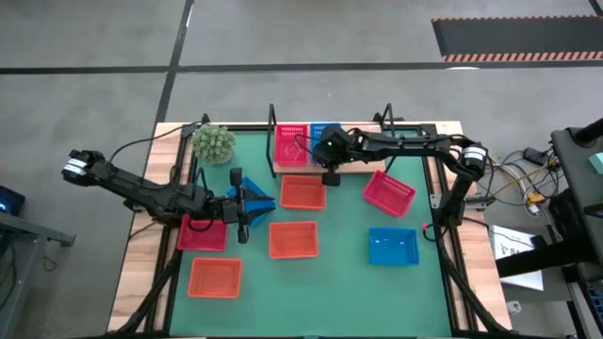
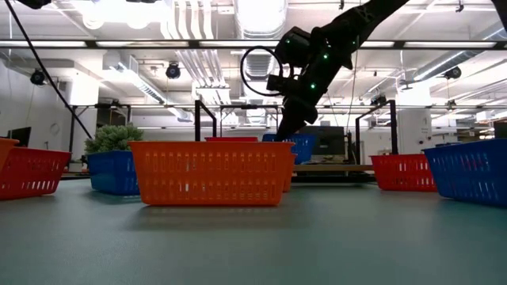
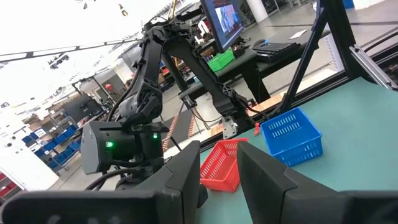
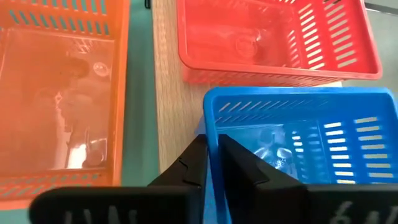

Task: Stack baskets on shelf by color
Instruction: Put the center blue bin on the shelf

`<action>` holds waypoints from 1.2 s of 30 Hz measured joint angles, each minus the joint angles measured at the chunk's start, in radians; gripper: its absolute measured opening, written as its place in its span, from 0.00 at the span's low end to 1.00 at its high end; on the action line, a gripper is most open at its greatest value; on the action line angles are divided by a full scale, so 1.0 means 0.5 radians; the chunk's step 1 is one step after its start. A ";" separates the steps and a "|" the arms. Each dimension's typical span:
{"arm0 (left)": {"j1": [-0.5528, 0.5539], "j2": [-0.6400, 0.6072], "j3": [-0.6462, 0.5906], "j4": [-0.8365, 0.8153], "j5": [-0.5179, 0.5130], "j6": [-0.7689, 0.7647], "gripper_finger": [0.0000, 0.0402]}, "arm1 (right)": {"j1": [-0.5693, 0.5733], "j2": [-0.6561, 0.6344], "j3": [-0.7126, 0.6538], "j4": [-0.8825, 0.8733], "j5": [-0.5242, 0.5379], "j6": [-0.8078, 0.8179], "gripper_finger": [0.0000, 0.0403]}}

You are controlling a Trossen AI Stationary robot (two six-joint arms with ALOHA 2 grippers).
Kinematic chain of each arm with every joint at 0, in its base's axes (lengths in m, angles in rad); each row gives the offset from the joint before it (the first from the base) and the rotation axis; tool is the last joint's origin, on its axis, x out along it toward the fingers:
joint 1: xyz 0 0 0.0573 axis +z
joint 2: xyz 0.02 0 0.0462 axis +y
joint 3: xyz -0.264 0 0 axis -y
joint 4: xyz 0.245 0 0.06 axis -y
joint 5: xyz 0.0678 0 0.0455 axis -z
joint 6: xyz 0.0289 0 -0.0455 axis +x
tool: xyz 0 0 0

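Stacking: two baskets, red [image 4: 273, 37] and blue [image 4: 311, 149], sit on the shelf [image 4: 177, 106].
Right jaws [image 4: 214, 163]: narrow, pinching blue basket's wall.
Left jaws [image 1: 247, 209]: slightly parted, empty.
Left: seven baskets on the bench.

The shelf [image 1: 363, 168] carries a red basket [image 1: 290, 144] and a blue basket [image 1: 323, 133].

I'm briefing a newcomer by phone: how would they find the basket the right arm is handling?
Find the wooden shelf at the mat's far edge. Two baskets sit on it, side by side. It's the blue basket beside the red basket, with the right pincer straddling its wall.
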 joint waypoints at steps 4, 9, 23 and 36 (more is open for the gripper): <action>0.000 0.000 0.000 0.001 0.000 0.000 0.22 | 0.000 0.000 0.001 0.000 -0.001 0.040 0.19; 0.000 0.000 0.000 0.001 0.000 0.000 0.22 | 0.014 -0.017 0.031 -0.060 -0.001 0.078 0.28; -0.001 0.000 0.000 0.007 0.000 0.000 0.22 | 0.005 -0.005 0.304 -0.399 0.227 0.042 0.24; 0.000 0.000 0.000 0.005 0.000 0.000 0.22 | -0.046 0.092 0.298 -0.457 -0.020 0.021 0.02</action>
